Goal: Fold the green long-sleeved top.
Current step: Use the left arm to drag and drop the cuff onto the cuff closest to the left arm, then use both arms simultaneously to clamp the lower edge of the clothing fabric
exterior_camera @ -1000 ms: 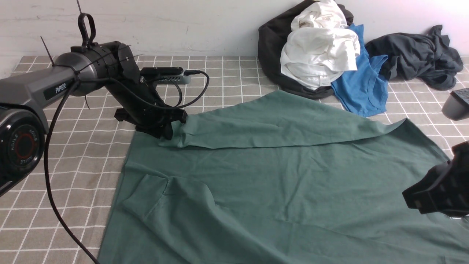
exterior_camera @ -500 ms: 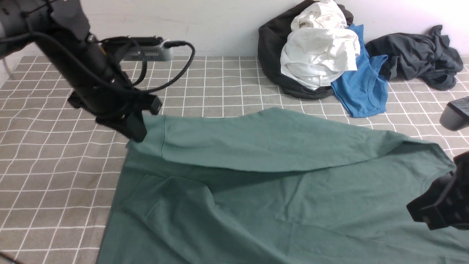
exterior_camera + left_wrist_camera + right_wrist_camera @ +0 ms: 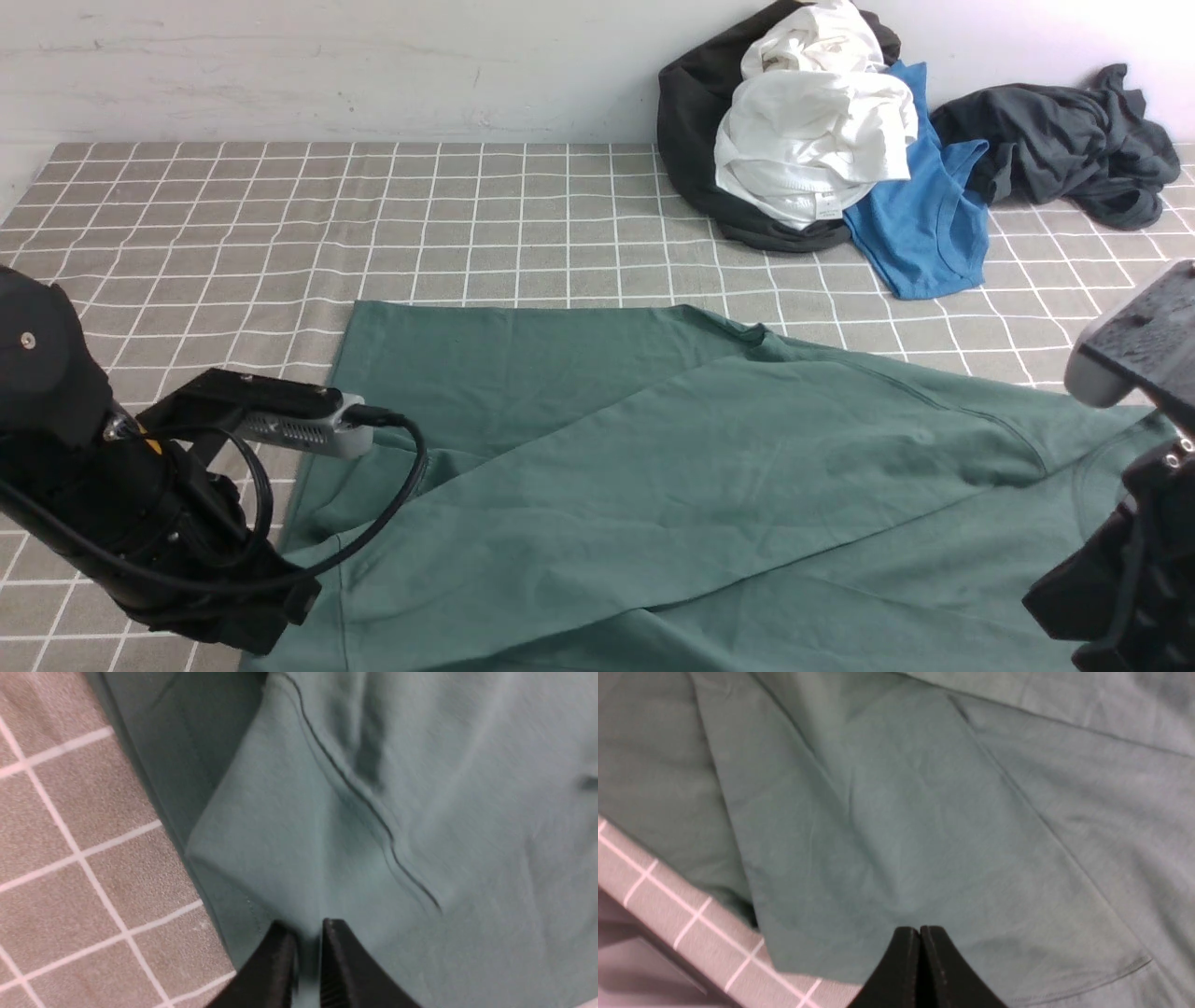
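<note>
The sleeve (image 3: 653,485) now lies folded across the top (image 3: 485,373), under the left jaws: barely parted, grip unclear. Right jaws stay closed.

You are at a garment-handling test bench in a lab-like room. A grey woven tablecloth with a white grid (image 3: 467,215) covers the work surface and runs to a bare white painted wall (image 3: 327,65) on the far side. At the far right, spare clothes are heaped against that wall: a black garment (image 3: 686,121), white shirts (image 3: 812,131), a bright blue shirt (image 3: 920,224) and a crumpled dark charcoal garment (image 3: 1064,140). A black robot arm (image 3: 112,523) with a cabled camera reaches in from the near left.
</note>
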